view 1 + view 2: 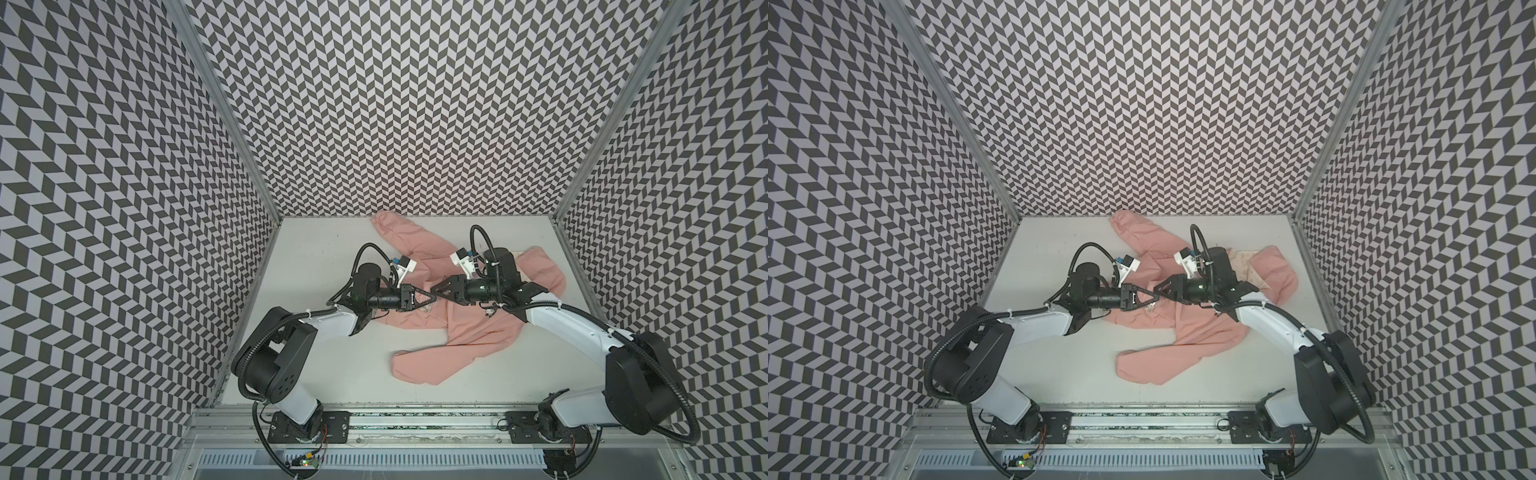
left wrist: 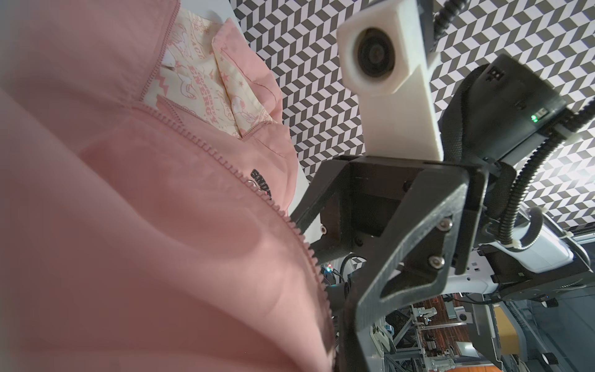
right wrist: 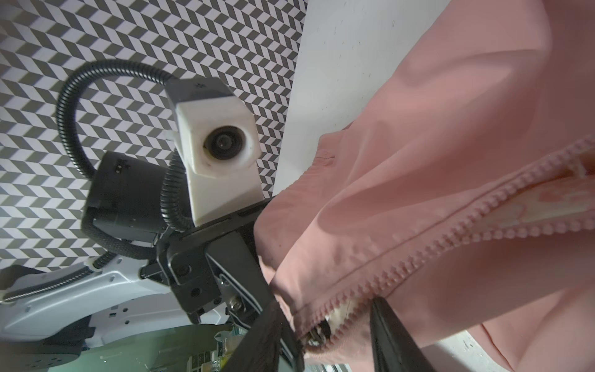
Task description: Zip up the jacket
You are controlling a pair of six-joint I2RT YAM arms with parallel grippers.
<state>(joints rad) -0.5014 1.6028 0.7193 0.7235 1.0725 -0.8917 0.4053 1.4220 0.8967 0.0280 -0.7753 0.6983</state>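
In both top views the salmon-pink fabric jacket [image 1: 478,332] lies crumpled at centre on the white table [image 1: 332,374]; the left gripper [image 1: 432,298] pinches its fabric. Left wrist: right gripper [image 2: 325,283] jaws apart. Right wrist: they flank the zipper edge [image 3: 317,335]; grip unclear.

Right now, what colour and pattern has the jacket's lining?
Cream lining with pink printed words and drawings; best seen in the left wrist view.

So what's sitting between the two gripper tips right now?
Only the jacket: in both top views the left gripper and right gripper nearly meet above it; the right wrist view shows its zipper edge bunched between them.
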